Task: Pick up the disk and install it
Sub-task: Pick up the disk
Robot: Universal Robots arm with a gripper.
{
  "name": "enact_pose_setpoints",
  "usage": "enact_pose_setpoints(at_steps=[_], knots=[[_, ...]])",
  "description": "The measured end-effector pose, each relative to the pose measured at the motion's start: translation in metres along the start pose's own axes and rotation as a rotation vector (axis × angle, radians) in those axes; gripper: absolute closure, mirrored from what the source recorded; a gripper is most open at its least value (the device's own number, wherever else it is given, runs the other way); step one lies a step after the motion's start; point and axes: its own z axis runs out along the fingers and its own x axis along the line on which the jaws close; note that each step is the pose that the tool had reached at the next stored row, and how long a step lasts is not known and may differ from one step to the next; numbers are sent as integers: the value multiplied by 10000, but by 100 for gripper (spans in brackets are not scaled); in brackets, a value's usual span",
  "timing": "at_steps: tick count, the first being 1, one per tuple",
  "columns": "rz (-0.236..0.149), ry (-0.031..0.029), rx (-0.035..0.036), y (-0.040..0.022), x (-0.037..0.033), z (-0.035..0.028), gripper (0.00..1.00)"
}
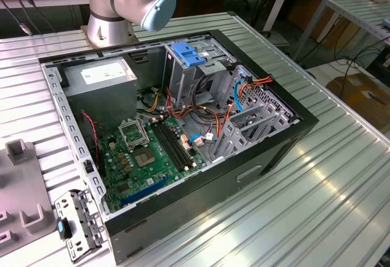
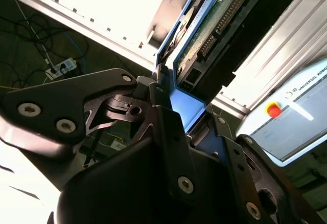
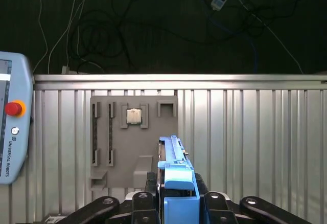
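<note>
Sitting on the ribbed metal table (image 1: 329, 206) in the exterior view, open computer case (image 1: 201, 209) with green motherboard (image 1: 146, 151) inside. Grey fixture plate (image 3: 127, 147) lies flat on the table in the first wrist view. Gripper (image 3: 178, 196) fingers clamped narrow on the disk (image 3: 172, 155), one per face. Disk is held edge-on, off the table, green circuit board (image 2: 214, 24) showing in the second wrist view. Small chip (image 3: 134, 115) sits in one plate slot.

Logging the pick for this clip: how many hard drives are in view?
1: the disk, blue-railed, is clamped in the gripper in both wrist views. The drive cage in the exterior view could hide another.
</note>
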Motion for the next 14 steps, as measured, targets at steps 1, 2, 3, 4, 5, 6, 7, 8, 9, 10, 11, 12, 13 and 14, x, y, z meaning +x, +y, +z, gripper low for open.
enact_pose_setpoints(at_steps=[1, 2, 3, 4, 5, 6, 7, 8, 9, 10, 11, 12, 13, 14], knots=[[0, 0, 0, -10, 0, 0, 63], [0, 0, 0, -19, 0, -1, 63], [0, 1, 0, -28, 0, -1, 63], [0, 1, 0, -36, 0, -1, 63], [0, 0, 0, -44, 0, -1, 63], [0, 0, -1, -55, -1, -1, 63], [0, 0, 0, -64, 0, -1, 63], [0, 0, 1, -79, -1, -1, 63], [0, 0, 0, -103, -1, -2, 63], [0, 1, -1, -117, -1, -3, 63], [0, 0, 0, -130, -1, -3, 63], [0, 1, -1, -149, -1, -3, 63], [0, 0, 1, -180, -1, -3, 63], [0, 0, 0, -195, -1, -4, 63]])
